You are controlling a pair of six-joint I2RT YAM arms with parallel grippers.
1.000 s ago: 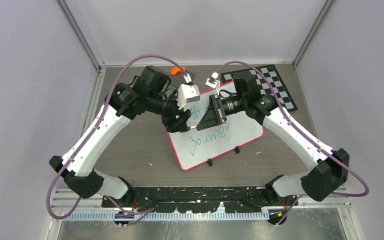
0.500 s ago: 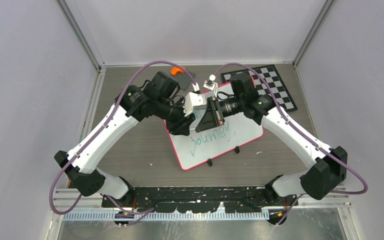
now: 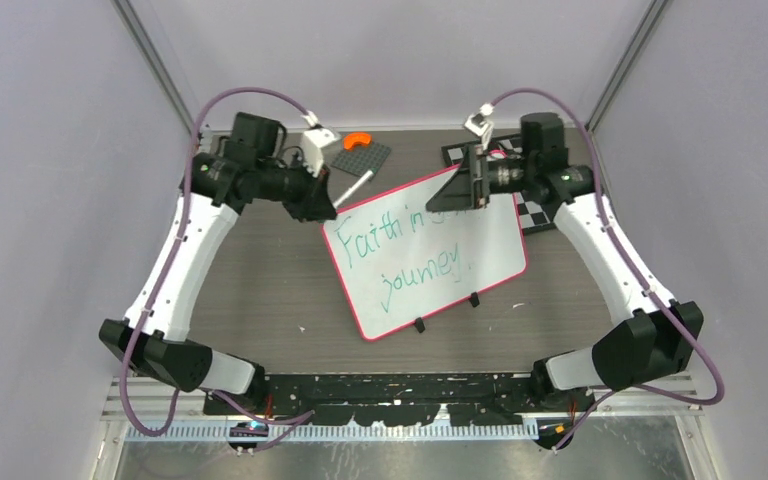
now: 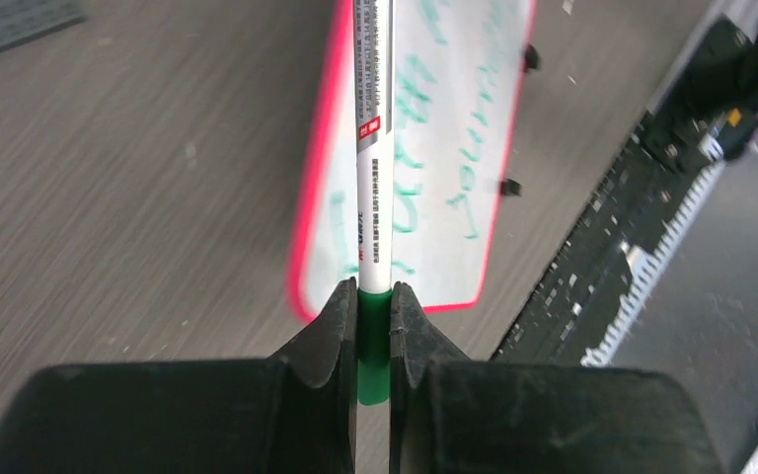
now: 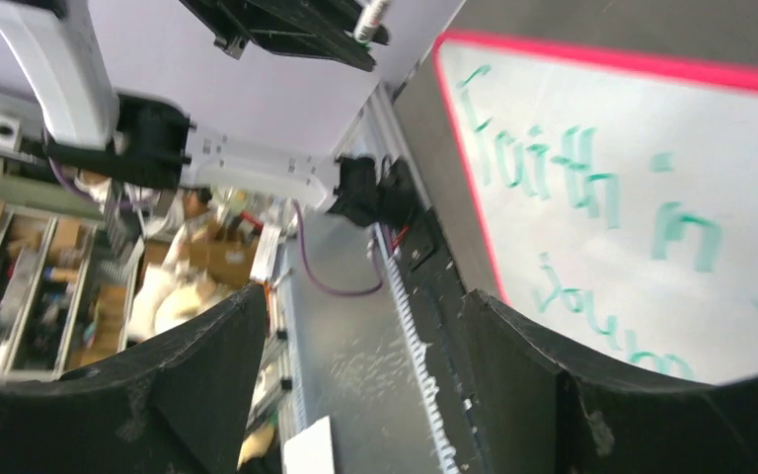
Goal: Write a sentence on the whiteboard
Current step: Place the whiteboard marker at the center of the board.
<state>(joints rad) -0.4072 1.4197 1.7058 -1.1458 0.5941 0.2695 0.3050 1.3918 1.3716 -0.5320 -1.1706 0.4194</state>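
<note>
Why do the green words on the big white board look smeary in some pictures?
Top view: the thin green handwriting on the flat white, red-rimmed whiteboard is crisp and readable. Left wrist view: the white marker with a green end is sharp, the board behind it soft and out of focus. Right wrist view: everything smeared, likely camera motion.

The whiteboard (image 3: 495, 225) reads "Faith in" and "journey."

Walls: I see plain pale lavender panels (image 3: 400, 60) on three sides.
Table: grey wood-grain tabletop (image 3: 260, 270), matte.
Frame: slanted silver aluminium posts (image 3: 160, 70) at the back corners.
Light: even and soft on my feed.
</note>
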